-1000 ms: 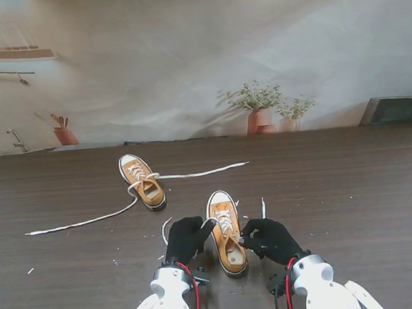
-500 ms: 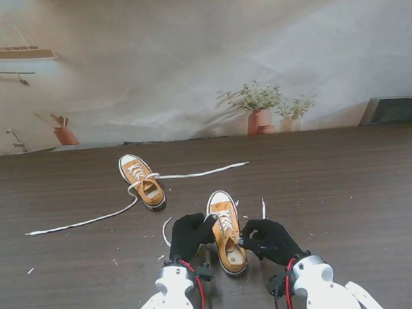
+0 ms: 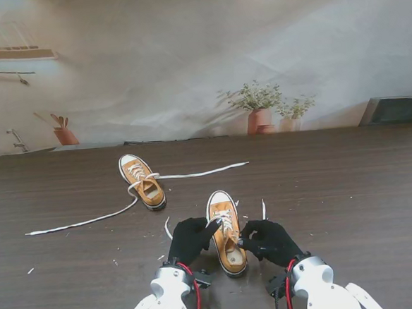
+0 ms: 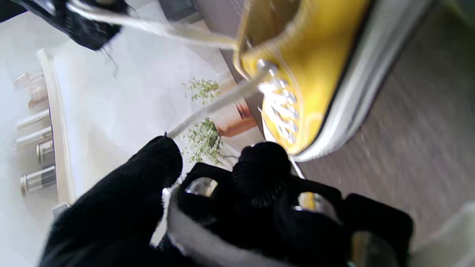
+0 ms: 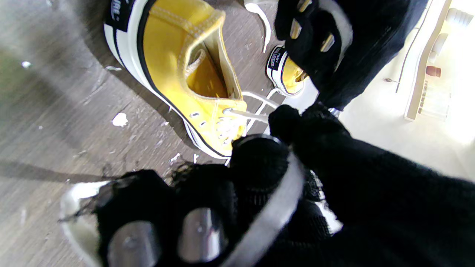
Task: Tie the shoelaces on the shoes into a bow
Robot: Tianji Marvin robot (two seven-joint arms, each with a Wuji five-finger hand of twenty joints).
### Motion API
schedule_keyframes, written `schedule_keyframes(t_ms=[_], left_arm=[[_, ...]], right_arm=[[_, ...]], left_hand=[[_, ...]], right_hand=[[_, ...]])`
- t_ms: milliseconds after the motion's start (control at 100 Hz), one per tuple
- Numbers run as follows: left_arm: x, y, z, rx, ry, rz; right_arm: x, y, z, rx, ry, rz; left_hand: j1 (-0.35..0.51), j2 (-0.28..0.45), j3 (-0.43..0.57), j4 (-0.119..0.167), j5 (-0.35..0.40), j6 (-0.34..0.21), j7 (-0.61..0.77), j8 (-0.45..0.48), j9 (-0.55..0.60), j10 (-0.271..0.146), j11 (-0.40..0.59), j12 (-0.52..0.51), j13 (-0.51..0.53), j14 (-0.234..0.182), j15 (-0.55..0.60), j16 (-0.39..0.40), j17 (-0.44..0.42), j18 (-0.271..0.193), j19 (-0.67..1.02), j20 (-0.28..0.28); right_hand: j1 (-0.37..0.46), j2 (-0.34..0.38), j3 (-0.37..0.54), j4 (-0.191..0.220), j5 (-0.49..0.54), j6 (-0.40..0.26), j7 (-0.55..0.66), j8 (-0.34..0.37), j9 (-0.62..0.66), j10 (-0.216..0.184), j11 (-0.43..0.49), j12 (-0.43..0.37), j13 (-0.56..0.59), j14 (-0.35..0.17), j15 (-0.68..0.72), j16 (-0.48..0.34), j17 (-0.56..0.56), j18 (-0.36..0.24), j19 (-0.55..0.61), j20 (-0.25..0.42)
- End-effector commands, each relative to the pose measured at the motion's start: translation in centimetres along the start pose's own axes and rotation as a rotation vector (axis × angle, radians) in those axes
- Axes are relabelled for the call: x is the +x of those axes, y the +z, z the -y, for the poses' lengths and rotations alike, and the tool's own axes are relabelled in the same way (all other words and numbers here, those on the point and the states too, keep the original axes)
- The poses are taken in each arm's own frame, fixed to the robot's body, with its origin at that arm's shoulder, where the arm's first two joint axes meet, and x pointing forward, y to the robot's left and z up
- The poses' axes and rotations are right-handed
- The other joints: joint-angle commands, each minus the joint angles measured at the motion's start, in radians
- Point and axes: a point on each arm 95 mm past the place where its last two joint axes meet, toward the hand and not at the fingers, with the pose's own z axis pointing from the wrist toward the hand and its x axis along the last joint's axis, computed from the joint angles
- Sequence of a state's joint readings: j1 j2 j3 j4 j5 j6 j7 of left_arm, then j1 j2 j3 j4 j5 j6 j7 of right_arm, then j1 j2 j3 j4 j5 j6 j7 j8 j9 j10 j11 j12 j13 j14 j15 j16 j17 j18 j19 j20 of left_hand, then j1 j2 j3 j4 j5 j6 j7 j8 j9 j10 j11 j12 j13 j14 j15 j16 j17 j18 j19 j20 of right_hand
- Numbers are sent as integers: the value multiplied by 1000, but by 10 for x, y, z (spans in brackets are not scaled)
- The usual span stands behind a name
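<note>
The near yellow shoe [image 3: 226,232] stands toe away from me between my two black-gloved hands. My left hand [image 3: 191,239] rests against its left side and pinches a white lace [image 4: 215,105] that runs taut from an eyelet to the thumb [image 4: 156,163]. My right hand [image 3: 268,240] is at the shoe's right side. Its thumb [image 5: 287,120] and a finger are shut on the other lace [image 5: 248,115], close to the eyelets. Farther off and to the left lies a second yellow shoe [image 3: 143,181] with its long laces [image 3: 83,221] spread loose over the table.
The dark wooden table [image 3: 350,187] carries small white scraps around the near shoe. One loose lace [image 3: 204,173] of the far shoe trails to the right. Potted plants [image 3: 259,108] stand beyond the table's far edge, in front of a pale backdrop.
My left hand has edged slightly right, closer against the near shoe, and the lace end beside it has shifted a little. The right hand and both shoes stay put.
</note>
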State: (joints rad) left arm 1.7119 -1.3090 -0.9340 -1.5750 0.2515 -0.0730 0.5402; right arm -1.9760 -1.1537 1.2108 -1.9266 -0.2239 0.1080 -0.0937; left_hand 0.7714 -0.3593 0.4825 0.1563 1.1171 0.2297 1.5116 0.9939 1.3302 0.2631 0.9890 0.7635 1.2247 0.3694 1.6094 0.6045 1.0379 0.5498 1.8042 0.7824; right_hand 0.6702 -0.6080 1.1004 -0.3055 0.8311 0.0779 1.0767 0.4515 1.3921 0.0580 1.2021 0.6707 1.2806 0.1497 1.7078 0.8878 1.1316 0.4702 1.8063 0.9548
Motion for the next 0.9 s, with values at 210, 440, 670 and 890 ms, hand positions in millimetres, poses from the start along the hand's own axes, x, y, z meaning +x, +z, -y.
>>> schedule_keyframes(t_ms=[210, 440, 670, 890], left_arm=[[-12, -5, 48, 71, 170, 13], [-19, -10, 77, 51, 365, 23], [-14, -14, 99, 74, 475, -1], [-12, -21, 104, 15, 654, -25]], right_arm=[[1, -5, -6, -64, -91, -12], [-4, -4, -16, -159, -129, -5], [12, -3, -10, -111, -140, -60], [17, 2, -13, -101, -319, -72]], left_hand=[[37, 179, -268, -120, -100, 1, -87, 42, 48, 6, 221, 5, 39, 50, 120, 73, 55, -246, 290, 171], [84, 200, -342, -105, -119, 7, -88, 80, 41, -33, 329, 3, 41, -38, 159, 52, 62, -299, 290, 208], [82, 222, -364, -97, -136, -7, -89, 93, 39, -48, 362, 5, 41, -61, 166, 52, 64, -319, 290, 222], [268, 142, -437, -161, -377, -117, -862, -603, 36, -191, 368, -27, 42, -108, 165, 19, 68, -367, 290, 172]], right_hand=[[33, -32, 3, 38, 27, -55, 6, -37, 56, -9, 84, 55, 25, -41, 97, 24, 43, -18, 280, 26], [51, -46, 15, 40, 22, -80, -22, -108, 61, -12, 137, 110, 25, -45, 100, 40, 45, -12, 288, 58], [58, -38, 11, 40, 19, -78, -40, -137, 61, -12, 177, 140, 25, -42, 101, 52, 46, -1, 288, 85], [43, -27, 1, 39, -5, -45, -51, -150, 60, -22, 149, 131, 26, -45, 93, 47, 45, -11, 288, 75]])
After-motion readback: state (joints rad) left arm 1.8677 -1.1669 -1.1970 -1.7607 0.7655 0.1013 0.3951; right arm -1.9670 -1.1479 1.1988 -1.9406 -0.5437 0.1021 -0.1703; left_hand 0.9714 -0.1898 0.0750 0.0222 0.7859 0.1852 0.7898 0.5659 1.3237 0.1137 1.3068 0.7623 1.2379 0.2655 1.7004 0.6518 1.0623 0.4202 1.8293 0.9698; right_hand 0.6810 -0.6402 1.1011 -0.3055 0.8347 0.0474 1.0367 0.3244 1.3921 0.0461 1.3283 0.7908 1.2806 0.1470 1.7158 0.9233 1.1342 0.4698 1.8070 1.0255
